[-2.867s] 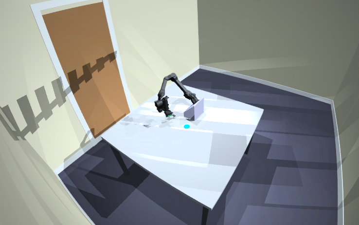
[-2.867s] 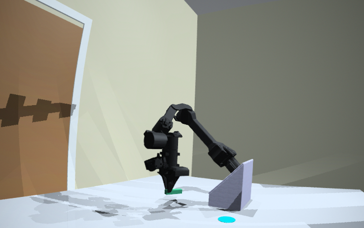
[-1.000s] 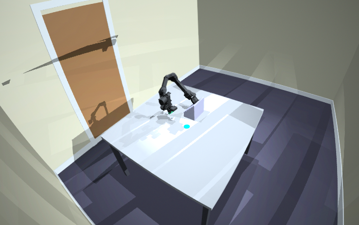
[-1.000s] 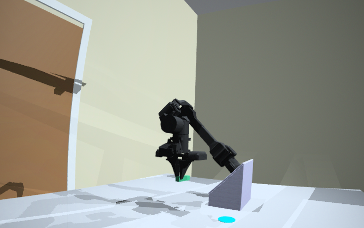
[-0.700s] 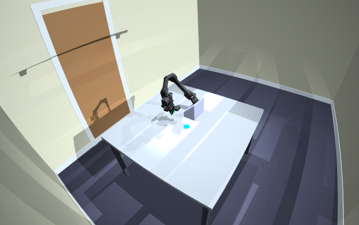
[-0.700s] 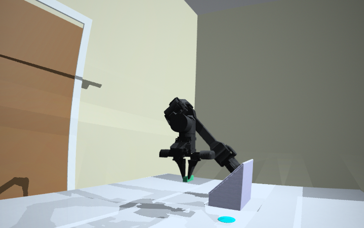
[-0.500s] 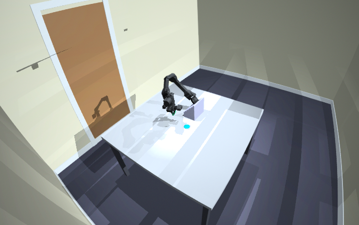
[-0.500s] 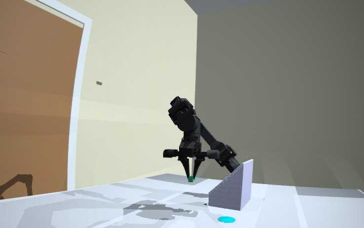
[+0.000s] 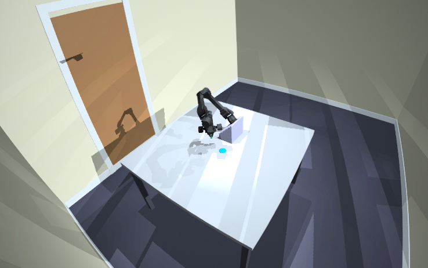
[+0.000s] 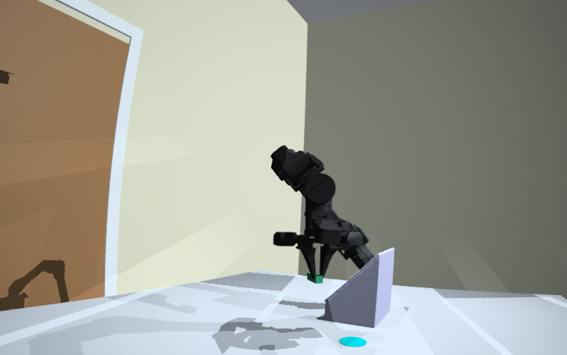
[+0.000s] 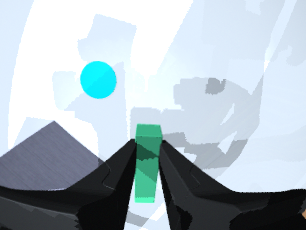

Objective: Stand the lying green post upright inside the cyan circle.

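My gripper point(image 9: 210, 136) point(image 10: 316, 273) point(image 11: 148, 144) is shut on the green post point(image 9: 210, 136) point(image 10: 315, 277) point(image 11: 147, 168), which lies level between the fingertips, a little above the white table point(image 9: 227, 189) point(image 10: 125, 318). The cyan circle point(image 9: 222, 150) point(image 10: 353, 342) point(image 11: 99, 79) is a flat disc on the table, nearer the front than the gripper. In the wrist view it lies ahead and to the left of the post. The post is apart from the circle.
A pale lilac wedge-shaped block point(image 9: 232, 130) point(image 10: 363, 293) point(image 11: 47, 151) stands on the table just right of the gripper, between the arm's base and the circle. A brown door point(image 9: 94, 79) is in the wall behind the table.
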Action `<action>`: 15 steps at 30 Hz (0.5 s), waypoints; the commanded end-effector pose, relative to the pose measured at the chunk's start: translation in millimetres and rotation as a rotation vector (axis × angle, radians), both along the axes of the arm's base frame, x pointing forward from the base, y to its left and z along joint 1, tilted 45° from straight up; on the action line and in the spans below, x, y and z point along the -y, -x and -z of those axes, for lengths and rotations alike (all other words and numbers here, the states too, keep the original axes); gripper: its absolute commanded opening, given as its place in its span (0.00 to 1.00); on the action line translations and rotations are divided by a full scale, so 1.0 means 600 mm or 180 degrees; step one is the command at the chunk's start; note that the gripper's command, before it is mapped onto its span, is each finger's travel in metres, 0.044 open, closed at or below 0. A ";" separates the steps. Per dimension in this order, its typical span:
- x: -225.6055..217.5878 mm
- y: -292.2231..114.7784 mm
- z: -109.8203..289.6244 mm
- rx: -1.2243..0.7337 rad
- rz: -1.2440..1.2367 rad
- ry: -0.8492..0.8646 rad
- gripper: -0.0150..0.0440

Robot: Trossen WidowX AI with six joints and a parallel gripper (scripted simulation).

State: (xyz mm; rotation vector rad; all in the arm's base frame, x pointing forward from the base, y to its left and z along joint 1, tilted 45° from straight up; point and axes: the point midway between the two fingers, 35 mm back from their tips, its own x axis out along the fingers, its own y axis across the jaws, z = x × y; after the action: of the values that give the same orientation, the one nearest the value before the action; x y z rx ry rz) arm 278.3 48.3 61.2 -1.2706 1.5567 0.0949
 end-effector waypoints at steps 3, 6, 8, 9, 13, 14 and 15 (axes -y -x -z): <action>-0.023 0.014 0.022 -0.0404 -0.0434 0.0086 0.29; -0.032 0.020 0.031 -0.0579 -0.0627 0.0131 0.29; -0.039 0.025 0.037 -0.0695 -0.0756 0.0161 0.29; -0.042 0.027 0.040 -0.0753 -0.0820 0.0176 0.29; -0.053 0.036 0.051 -0.0985 -0.1076 0.0240 0.29; -0.056 0.039 0.054 -0.1044 -0.1139 0.0256 0.29; -0.059 0.041 0.057 -0.1102 -0.1203 0.0273 0.29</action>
State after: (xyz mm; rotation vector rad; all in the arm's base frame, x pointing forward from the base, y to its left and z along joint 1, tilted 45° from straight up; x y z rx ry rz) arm 259.6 77.4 34.7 -1.5951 1.5944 0.4279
